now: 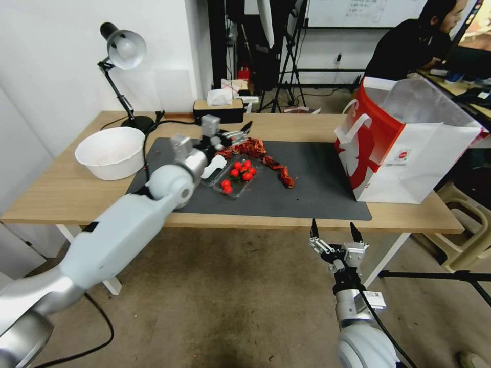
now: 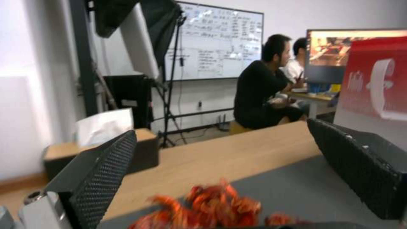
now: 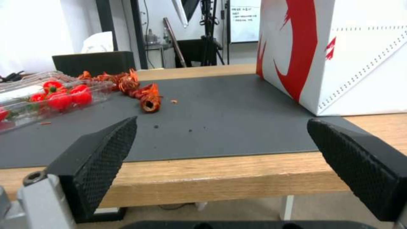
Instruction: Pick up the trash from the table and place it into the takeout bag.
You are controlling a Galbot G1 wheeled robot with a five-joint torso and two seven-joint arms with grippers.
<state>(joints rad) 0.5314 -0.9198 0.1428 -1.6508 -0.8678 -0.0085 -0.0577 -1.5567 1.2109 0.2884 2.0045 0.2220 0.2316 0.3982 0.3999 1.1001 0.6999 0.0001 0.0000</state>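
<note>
The trash I see is a string of red shell-like scraps (image 1: 255, 148) lying on the dark grey mat (image 1: 307, 194) of the table (image 1: 61, 189), with one more piece (image 1: 286, 176) a little nearer the takeout bag (image 1: 404, 153). My left gripper (image 1: 244, 132) hovers open well above the table, short of the scraps (image 2: 203, 203), nothing between its fingers. The white-and-red takeout bag stands open at the table's right end. My right gripper (image 1: 333, 227) hangs open just in front of the table's front edge, facing the mat and the bag (image 3: 339, 47).
A clear plastic tray of red tomatoes (image 1: 236, 179) lies beside the scraps, with a white piece (image 1: 215, 166) at its left. A large white bowl (image 1: 110, 152), a desk lamp (image 1: 123, 48) and a tissue box (image 1: 219, 107) occupy the table's left and back. A beige chair (image 1: 460, 214) stands at right.
</note>
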